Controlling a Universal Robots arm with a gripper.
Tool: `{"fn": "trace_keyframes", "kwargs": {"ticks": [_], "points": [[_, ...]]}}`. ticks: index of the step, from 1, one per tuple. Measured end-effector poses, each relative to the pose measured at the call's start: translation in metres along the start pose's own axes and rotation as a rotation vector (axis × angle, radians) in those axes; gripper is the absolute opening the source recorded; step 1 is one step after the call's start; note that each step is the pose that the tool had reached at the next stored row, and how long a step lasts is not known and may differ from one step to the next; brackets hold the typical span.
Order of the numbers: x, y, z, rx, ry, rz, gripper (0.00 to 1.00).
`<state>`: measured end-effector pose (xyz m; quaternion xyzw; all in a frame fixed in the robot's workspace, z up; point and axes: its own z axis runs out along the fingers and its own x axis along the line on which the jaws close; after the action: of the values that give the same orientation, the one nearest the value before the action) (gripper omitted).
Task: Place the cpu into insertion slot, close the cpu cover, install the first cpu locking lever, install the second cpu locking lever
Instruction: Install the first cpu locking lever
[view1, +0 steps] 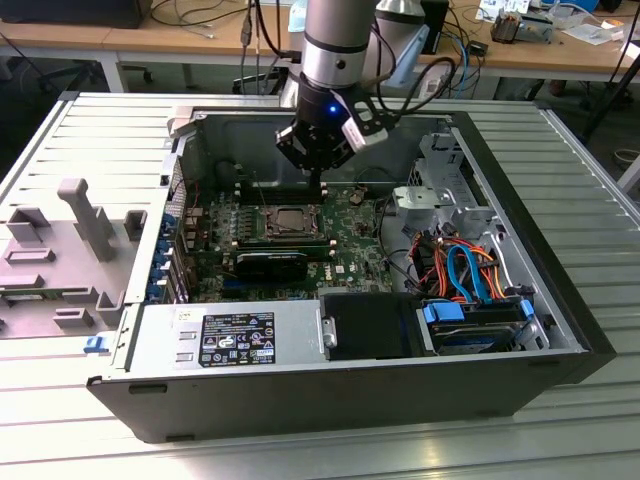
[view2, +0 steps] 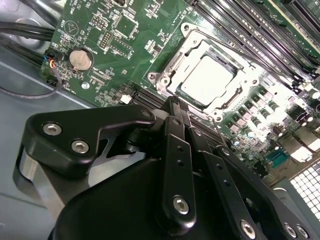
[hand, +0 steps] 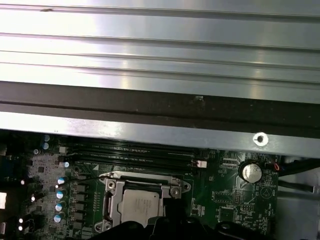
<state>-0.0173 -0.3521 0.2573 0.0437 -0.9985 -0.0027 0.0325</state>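
Cpu (view2: 207, 79) seated, cpu cover (view2: 192, 47) down; gripper (view2: 172, 102) jaws clenched, empty.
Cover likely thin, stiff steel: best handled by its frame edge.

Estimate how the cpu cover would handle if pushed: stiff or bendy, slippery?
Probably stiff rather than springy: the cpu cover is a thin metal frame around a large window showing the cpu. Likely slick, since its bare metal shines. Lying flat around the chip, it seems unlikely to tip.
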Motion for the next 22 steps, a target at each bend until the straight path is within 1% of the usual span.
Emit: {"fn": "trace_keyframes", "kwargs": {"ticks": [4,11,15,16,17,18,21,22], "points": [[-0.0044,-0.0004,-0.0003,-0.0002,0.0020,0.000,0.11],[-0.0154,-0.0013,-0.0010,-0.0006,0.0073,0.000,0.11],[-0.0198,-0.0017,-0.0012,-0.0009,0.0093,0.000,0.11],[-0.0271,-0.0024,-0.0018,-0.0011,0.0127,0.000,0.11],[-0.0378,-0.0033,-0.0025,-0.0016,0.0179,0.000,0.11],[-0.0447,-0.0039,-0.0029,-0.0019,0.0210,0.000,0.11],[-0.0440,-0.0039,-0.0029,-0.0019,0.0210,0.000,0.11],[-0.0405,-0.0037,-0.0027,-0.0022,0.0206,0.000,0.11]]}}
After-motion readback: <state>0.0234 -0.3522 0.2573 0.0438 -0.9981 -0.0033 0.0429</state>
